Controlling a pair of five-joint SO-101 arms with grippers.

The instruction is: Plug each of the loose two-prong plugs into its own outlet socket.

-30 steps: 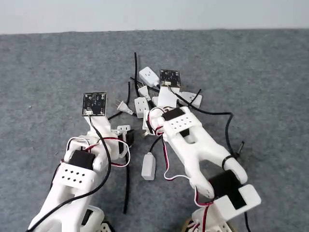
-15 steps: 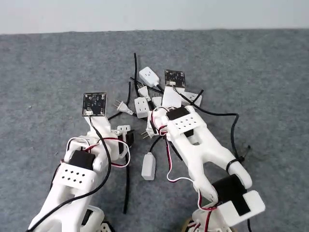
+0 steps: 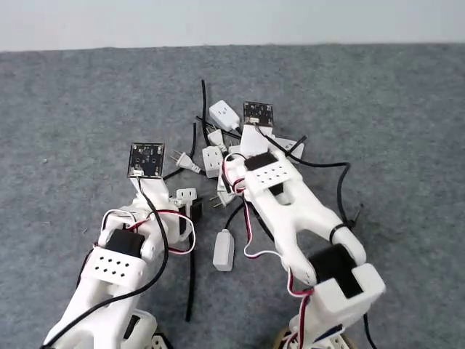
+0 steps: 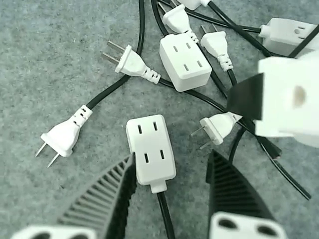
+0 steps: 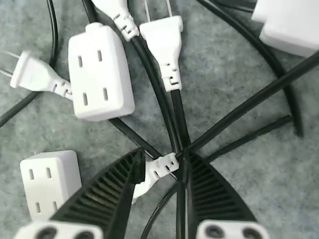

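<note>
In the left wrist view my left gripper (image 4: 172, 160) is open, its black fingers either side of a white four-slot outlet block (image 4: 149, 153) on the grey carpet. A loose white two-prong plug (image 4: 60, 137) lies beside that block, and another plug (image 4: 130, 62) lies farther off. My right gripper (image 5: 162, 162) is part open around the neck of a small white plug (image 5: 158, 167); the same plug (image 4: 217, 127) has its prongs sticking out sideways toward the left gripper. From above, the left gripper (image 3: 190, 207) and the right gripper (image 3: 227, 190) are close together.
Black cables cross in a tangle around both grippers. More outlet blocks (image 5: 99, 72) (image 5: 47, 181) (image 3: 224, 114) and a plug (image 5: 164, 37) lie in the heap. A separate white block (image 3: 223, 249) lies between the arms. Bare carpet surrounds the heap.
My right arm swung a little to the right and came back left; the loose plug's prongs now stick out beside its gripper. The left arm moved slightly down.
</note>
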